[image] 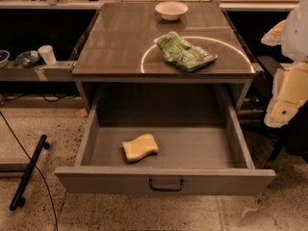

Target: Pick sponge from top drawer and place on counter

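Note:
The sponge, a pale yellow foam block with wavy edges, lies on the floor of the top drawer, left of its middle. The drawer is pulled fully open, with its dark handle at the front centre. The counter is the glossy brown tabletop above it, marked with a thin white circle. My gripper is at the right edge of the view, beside the counter's right front corner, above and right of the drawer and well away from the sponge. It holds nothing that I can see.
A wrinkly green packet lies on the counter inside the circle. A white bowl stands at the counter's back. A white cup and small bowls sit on the left side shelf. A black rod lies on the floor at left.

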`<move>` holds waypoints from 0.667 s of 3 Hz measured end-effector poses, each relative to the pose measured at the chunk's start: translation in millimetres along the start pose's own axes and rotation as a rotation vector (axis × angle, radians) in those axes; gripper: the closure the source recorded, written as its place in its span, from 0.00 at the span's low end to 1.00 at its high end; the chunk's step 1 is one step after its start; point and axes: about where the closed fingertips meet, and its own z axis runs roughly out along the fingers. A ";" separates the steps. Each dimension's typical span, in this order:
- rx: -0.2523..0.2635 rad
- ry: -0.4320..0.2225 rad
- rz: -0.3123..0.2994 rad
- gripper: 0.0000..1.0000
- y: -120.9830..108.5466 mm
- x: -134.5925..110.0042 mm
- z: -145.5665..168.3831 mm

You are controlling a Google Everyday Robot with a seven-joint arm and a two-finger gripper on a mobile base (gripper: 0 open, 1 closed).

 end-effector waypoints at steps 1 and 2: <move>0.003 0.000 -0.003 0.00 -0.1 -0.9 -0.6; -0.040 0.029 -0.104 0.00 -1.8 -29.5 33.8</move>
